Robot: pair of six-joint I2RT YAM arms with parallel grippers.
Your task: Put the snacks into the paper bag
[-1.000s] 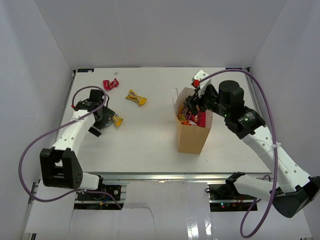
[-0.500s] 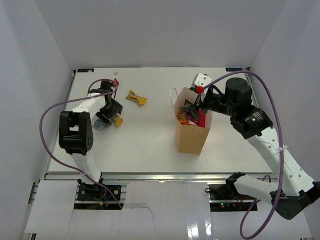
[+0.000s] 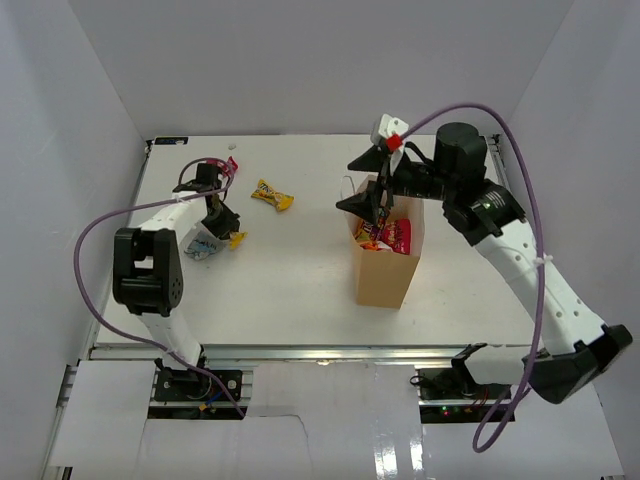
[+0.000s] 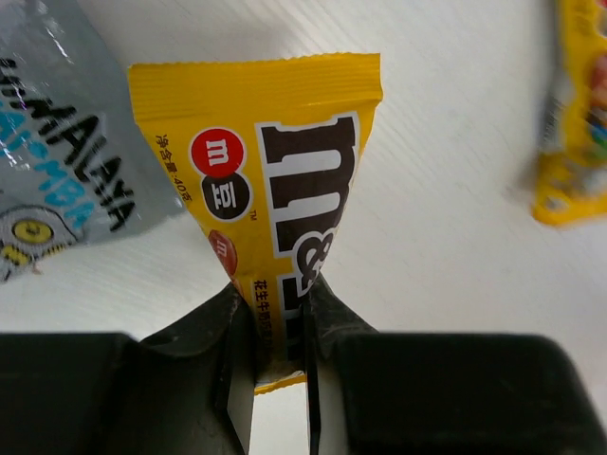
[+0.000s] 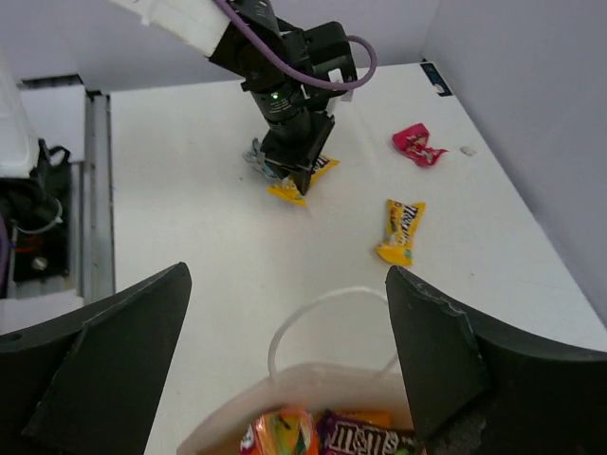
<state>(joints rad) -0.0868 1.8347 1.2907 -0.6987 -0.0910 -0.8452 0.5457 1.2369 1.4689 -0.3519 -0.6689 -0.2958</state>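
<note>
The left fingers (image 4: 237,318) have just pinched shut on the yellow M&M's packet (image 4: 285,171) on the desk's (image 3: 300,280) left side, so it looks ready to carry to the paper bag (image 3: 385,270), over whose mouth the right fingers (image 5: 432,351) hang wide apart and empty.

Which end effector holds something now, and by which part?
The left end effector pinches the yellow candy packet by one short end. The right end effector, open over the paper bag, holds nothing.
</note>
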